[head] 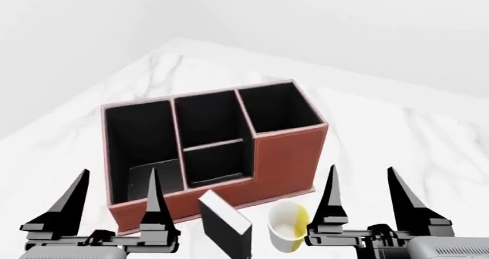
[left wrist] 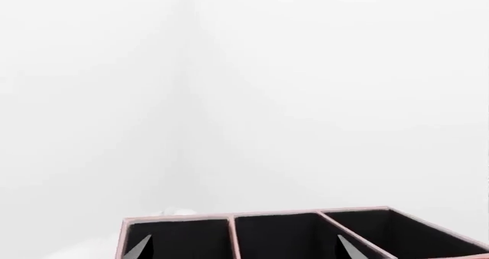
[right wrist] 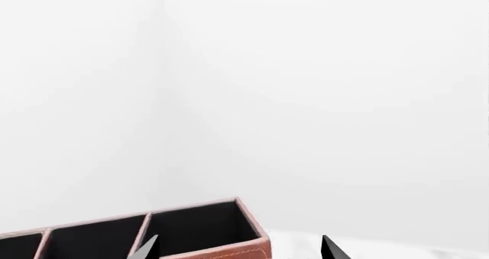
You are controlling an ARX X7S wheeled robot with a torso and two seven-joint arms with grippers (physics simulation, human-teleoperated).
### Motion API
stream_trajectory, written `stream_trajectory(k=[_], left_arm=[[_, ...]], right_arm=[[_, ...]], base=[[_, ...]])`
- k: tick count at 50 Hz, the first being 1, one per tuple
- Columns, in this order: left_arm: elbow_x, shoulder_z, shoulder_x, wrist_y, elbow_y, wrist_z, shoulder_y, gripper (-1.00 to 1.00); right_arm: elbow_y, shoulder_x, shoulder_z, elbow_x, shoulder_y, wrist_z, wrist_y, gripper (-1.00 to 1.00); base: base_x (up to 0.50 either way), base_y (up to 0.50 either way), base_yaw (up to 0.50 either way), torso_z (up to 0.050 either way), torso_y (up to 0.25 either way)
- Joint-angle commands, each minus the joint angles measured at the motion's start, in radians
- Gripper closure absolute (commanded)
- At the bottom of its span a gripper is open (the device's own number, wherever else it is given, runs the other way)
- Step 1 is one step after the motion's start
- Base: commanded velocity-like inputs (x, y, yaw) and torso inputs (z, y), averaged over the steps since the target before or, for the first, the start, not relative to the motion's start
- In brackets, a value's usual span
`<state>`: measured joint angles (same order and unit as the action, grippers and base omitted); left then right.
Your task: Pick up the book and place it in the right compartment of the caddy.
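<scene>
The reddish-brown caddy (head: 287,156) stands on the white marble table, black inside. Its right compartment (head: 276,107) is the square deep cell at its right end. The black book (head: 225,224) with white page edges stands upright just in front of the caddy, next to the mug. My left gripper (head: 114,199) is open and empty, at the caddy's front left corner. My right gripper (head: 365,196) is open and empty, to the right of the mug. In the left wrist view the caddy (left wrist: 306,236) lies past the open fingertips (left wrist: 142,248). The right wrist view shows the caddy's right end (right wrist: 202,230).
A white-and-yellow mug (head: 288,226) stands right of the book, close to my right gripper. The marble table (head: 405,138) runs back to a far corner, with plain white walls behind it.
</scene>
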<state>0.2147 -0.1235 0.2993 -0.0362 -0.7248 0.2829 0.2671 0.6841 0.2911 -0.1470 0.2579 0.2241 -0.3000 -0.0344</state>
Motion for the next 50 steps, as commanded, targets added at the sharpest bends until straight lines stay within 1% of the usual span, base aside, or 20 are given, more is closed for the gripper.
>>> stream_trajectory(k=[1, 2, 11, 19, 37, 41, 46, 50], left_arm=[[0.000, -0.005, 0.008, 0.004, 0.002, 0.007, 0.000, -1.00], [0.000, -0.005, 0.009, 0.005, 0.003, 0.007, 0.000, -1.00], [0.001, -0.008, 0.014, 0.007, 0.002, 0.012, 0.001, -1.00], [0.002, -0.013, 0.017, 0.007, 0.003, 0.016, 0.000, -1.00], [0.008, -0.020, 0.027, 0.003, 0.000, 0.025, -0.004, -1.00], [0.008, -0.021, 0.029, 0.007, 0.001, 0.027, -0.002, -1.00], [0.007, -0.023, 0.030, 0.012, 0.006, 0.028, -0.003, -1.00], [0.007, -0.025, 0.031, 0.011, 0.005, 0.031, -0.005, -1.00]], right_arm=[[-0.003, 0.003, -0.010, -0.013, -0.001, -0.012, 0.002, -1.00], [-0.003, 0.003, -0.004, 0.024, -0.001, -0.004, 0.003, -1.00], [0.000, 0.013, -0.009, 0.027, 0.003, 0.000, 0.015, -1.00], [-0.006, 0.017, -0.017, 0.018, 0.005, 0.003, 0.034, -1.00], [-0.008, 0.024, -0.022, 0.018, -0.003, -0.012, 0.025, -1.00], [-0.006, 0.020, -0.021, -0.009, -0.006, -0.036, 0.009, -1.00], [-0.004, 0.026, -0.022, 0.015, -0.008, -0.026, 0.012, -1.00], [-0.004, 0.027, -0.018, 0.029, -0.008, -0.028, 0.013, -1.00]], base=[[-0.07, 0.16, 0.00, 0.000, 0.000], [0.00, 0.00, 0.00, 0.000, 0.000], [0.00, 0.00, 0.00, 0.000, 0.000], [0.39, 0.18, 0.00, 0.000, 0.000], [0.00, 0.00, 0.00, 0.000, 0.000], [0.00, 0.00, 0.00, 0.000, 0.000], [0.00, 0.00, 0.42, 0.000, 0.000], [0.00, 0.01, 0.00, 0.000, 0.000]])
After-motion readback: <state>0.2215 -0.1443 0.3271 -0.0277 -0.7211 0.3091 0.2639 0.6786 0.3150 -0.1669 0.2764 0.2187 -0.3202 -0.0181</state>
